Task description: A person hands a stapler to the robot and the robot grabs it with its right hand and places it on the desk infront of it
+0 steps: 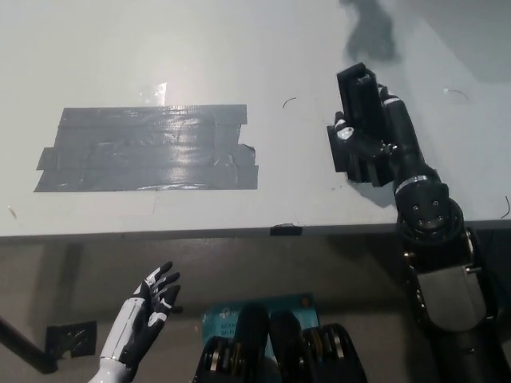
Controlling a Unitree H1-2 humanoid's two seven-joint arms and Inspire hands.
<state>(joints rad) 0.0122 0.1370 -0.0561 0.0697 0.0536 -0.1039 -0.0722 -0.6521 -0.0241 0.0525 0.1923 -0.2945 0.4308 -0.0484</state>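
Head view: the black right hand (369,145) is wrapped around the stapler (362,97) over the worktop (239,48); its long axis runs up and slightly left from the hand, free end pointing away; likely stiff, dense, smooth-cased, best held mid-body; the white left hand (150,307) rests below the worktop edge, fingers spread.

Black stapler (361,97) in right hand (369,144) over desk (239,48).

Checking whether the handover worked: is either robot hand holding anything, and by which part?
The right hand holds the black stapler by its near end. The left hand, below the desk edge, holds nothing.
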